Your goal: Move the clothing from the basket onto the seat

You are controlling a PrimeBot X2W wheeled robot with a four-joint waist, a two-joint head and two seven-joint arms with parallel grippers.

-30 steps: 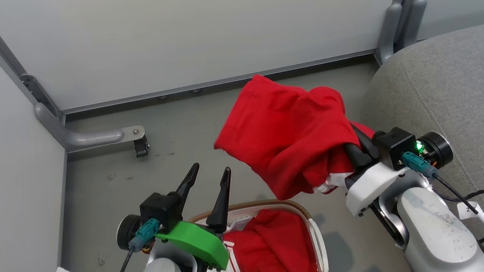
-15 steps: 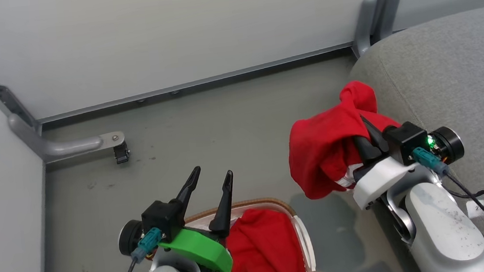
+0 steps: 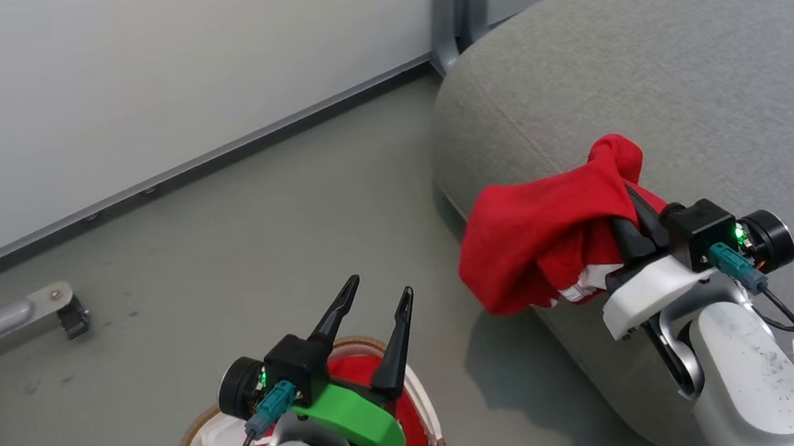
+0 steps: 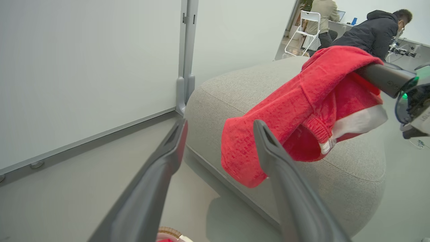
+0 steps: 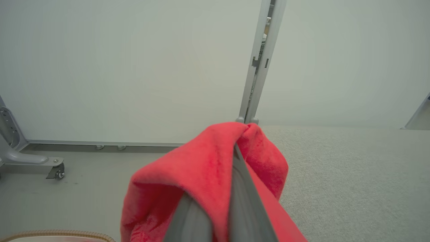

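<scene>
The right claw [image 3: 634, 209] clamps a red garment [image 3: 537, 238] over the seat's [image 3: 644, 68] left edge; the left claw [image 3: 380, 286] gapes above the basket [image 3: 425, 402].

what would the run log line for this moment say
right gripper: shut on red garment, at seat edge | left gripper: open, above basket | more clothing in basket

No legible text — none but a "2" on the right arm's cable tag
</scene>
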